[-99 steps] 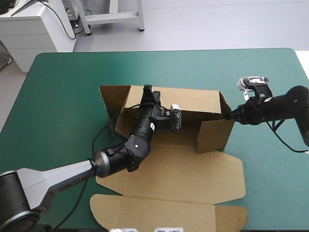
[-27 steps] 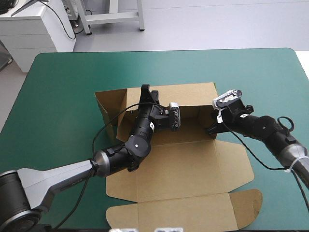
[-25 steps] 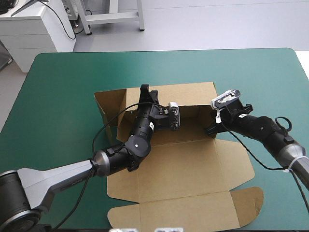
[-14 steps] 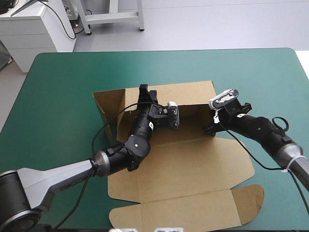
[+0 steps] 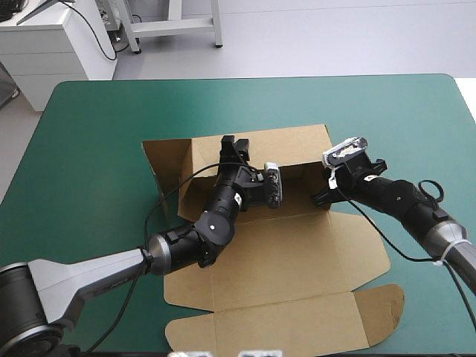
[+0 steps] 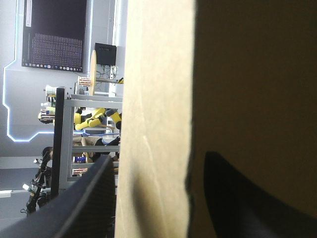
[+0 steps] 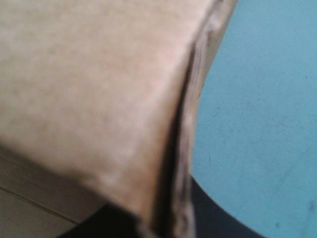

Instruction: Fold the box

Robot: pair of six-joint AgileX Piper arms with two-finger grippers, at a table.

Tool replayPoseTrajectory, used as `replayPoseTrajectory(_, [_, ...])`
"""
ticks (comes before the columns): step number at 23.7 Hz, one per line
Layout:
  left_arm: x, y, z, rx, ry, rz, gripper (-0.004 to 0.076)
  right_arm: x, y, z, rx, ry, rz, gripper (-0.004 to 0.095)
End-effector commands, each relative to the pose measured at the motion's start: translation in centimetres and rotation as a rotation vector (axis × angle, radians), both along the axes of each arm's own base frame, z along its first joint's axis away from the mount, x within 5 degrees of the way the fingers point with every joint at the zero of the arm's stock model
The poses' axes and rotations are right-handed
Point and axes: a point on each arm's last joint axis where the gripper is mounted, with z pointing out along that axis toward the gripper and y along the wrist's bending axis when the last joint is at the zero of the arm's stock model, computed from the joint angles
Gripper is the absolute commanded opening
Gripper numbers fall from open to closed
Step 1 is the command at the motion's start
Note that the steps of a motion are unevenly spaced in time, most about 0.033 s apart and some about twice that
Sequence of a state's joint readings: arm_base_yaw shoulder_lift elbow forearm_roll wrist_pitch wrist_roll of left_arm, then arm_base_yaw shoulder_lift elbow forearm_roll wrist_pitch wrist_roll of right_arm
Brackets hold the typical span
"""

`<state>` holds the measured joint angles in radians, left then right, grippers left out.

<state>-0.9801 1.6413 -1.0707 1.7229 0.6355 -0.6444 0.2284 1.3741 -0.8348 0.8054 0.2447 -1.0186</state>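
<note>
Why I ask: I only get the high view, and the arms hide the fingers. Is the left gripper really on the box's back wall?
Observer: Yes. The left wrist view shows the left gripper astride a raised wall of the box, with its fingers one on each face.
Operator: And the right one?
Observer: In the right wrist view the right gripper is shut on a board edge at the box's right end, with bare teal-green cover just beyond that edge.
</note>
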Motion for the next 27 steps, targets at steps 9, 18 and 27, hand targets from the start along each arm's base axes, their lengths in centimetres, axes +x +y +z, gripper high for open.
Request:
replayPoseTrajectory(9, [-6.3, -3.2, 3.6, -0.084, -0.136, -0.113, 0.0307, -0.3, 0.2, 1.4, -0.002, -0.021, 0.007, 0.0001])
replayPoseTrajectory(18, [-11.8, -3.2, 6.1, -0.190, -0.133, -0.117, 0.0168, 0.0, 0.3, 2.3, 0.033, -0.016, -0.007, 0.0002])
replayPoseTrajectory(27, [-8.9, 8.5, 17.9, -0.633, -0.186, 0.137, 0.0013, 0.5, -0.3, 7.8, -0.003, 0.100, -0.105, 0.0003])
